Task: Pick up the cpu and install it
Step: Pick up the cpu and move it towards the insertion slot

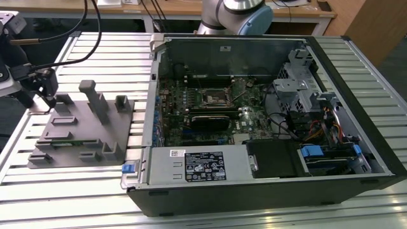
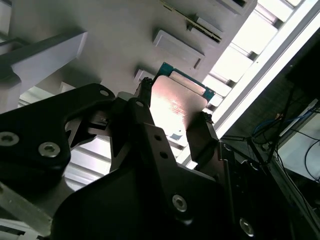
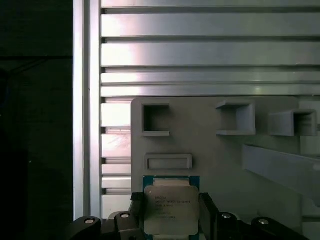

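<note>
Cpu is clamped on two sides by gripper. Chip is held over grey tray, close to tray's edge, near a corner. Tray is set on slatted table. Open computer case is seen well apart.

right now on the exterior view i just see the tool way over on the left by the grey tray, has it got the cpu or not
Observer: Yes. In the first wrist view the cpu sits between the jaws of the gripper, with one jaw against each of two opposite side edges.
Operator: ok which way up is it
Observer: Its pale metal top faces the first wrist camera, with the green board edge showing along the side away from the gripper body. It is over the grey tray, next to a low rectangular frame moulded on it. It is held clear of the tray.
</note>
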